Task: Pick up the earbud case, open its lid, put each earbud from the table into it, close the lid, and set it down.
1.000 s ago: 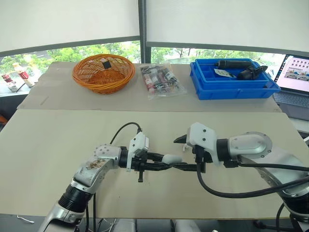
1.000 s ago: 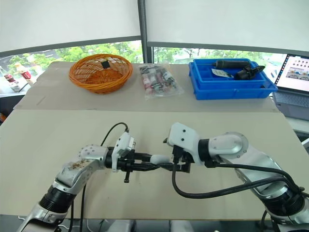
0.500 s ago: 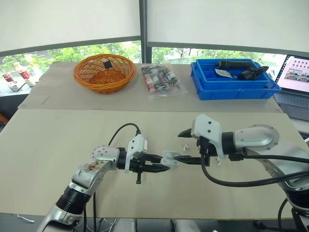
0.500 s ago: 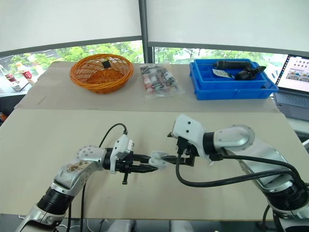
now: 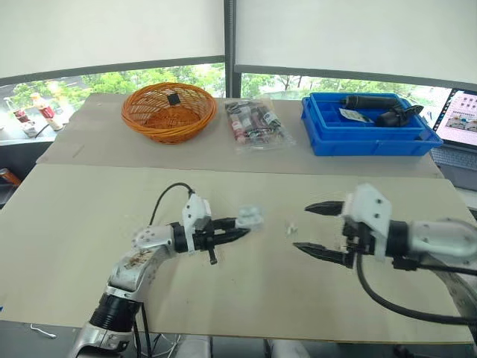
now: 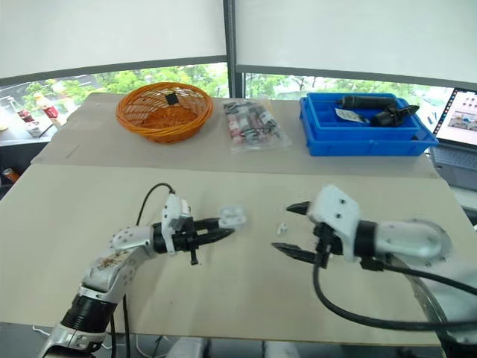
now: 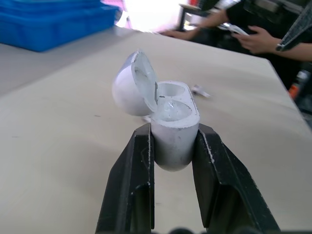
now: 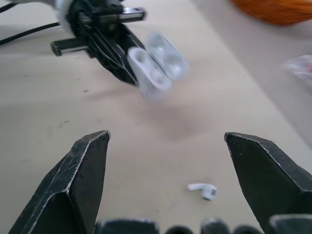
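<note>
Left gripper (image 5: 237, 226) clamps earbud case (image 7: 174, 127) by its body above mid-tabletop (image 5: 89, 224). Lid (image 7: 129, 87) is swung open, leaving the sockets free for loading. Earbud (image 8: 203, 189) lies between the grippers. Right gripper (image 5: 301, 226), fingers spread wide, faces it, probably for the pick.

An office-like robot test room: roller blinds (image 5: 112, 37) over wide windows (image 5: 89, 80), a laptop (image 5: 462, 115) beyond the tabletop's (image 5: 89, 224) far right corner, a blue parts bin (image 5: 365, 142) and wicker basket (image 5: 168, 134) along its far edge.

Stereo head pair high, facing down over table (image 5: 67, 246), wrist views low, close, facing each other, sharing earbud case (image 8: 156, 68)
</note>
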Robot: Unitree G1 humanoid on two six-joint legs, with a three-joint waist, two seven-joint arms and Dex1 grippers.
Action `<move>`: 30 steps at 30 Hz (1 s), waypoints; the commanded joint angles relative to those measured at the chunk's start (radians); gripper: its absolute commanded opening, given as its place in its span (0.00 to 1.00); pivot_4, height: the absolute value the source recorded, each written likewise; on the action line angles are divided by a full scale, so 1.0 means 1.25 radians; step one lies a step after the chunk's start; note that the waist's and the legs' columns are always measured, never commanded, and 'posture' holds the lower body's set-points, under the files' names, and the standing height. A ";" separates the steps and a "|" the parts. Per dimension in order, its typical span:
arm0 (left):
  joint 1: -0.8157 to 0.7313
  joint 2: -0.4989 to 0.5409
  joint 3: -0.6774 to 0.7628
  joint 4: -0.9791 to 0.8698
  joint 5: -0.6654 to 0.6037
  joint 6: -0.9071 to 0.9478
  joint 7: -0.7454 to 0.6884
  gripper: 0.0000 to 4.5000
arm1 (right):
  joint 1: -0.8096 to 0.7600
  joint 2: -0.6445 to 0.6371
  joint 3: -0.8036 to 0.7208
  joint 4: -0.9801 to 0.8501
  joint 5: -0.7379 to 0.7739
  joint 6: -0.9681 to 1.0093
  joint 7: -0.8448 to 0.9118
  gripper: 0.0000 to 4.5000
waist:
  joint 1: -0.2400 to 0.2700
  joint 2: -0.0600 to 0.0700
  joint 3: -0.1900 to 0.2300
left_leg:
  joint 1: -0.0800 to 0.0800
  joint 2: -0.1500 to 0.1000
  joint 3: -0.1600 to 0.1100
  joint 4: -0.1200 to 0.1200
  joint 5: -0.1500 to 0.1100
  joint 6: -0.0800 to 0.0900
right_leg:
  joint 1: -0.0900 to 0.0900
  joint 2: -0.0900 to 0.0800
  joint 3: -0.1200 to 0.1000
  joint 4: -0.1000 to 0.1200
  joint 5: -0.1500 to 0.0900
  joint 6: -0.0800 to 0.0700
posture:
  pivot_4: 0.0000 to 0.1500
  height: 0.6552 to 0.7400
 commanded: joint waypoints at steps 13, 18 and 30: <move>0.033 0.021 0.067 0.008 -0.003 -0.062 0.025 0.13 | 0.570 0.309 -0.312 0.067 -0.148 -0.475 -0.045 0.93 | -0.006 0.001 0.000 | 0.011 0.000 0.000 -0.002 0.000 0.000 | 0.012 0.000 0.000 -0.003 -0.001 0.001 | 1.00 0.92; 0.030 0.026 0.076 0.014 -0.010 -0.055 0.024 0.13 | 0.590 0.337 -0.335 0.128 -0.131 -0.519 -0.065 0.93 | -0.017 0.001 -0.001 | 0.012 0.000 0.001 -0.003 0.000 0.000 | 0.012 0.001 0.000 -0.002 -0.001 0.001 | 1.00 0.92; 0.117 0.029 0.119 -0.048 -0.009 -0.061 0.091 0.13 | 0.555 0.283 -0.312 0.161 -0.126 -0.521 -0.062 1.00 | -0.026 0.002 -0.001 | 0.013 0.000 0.001 -0.005 0.000 0.000 | 0.012 0.000 0.002 -0.003 -0.001 0.001 | 1.00 0.92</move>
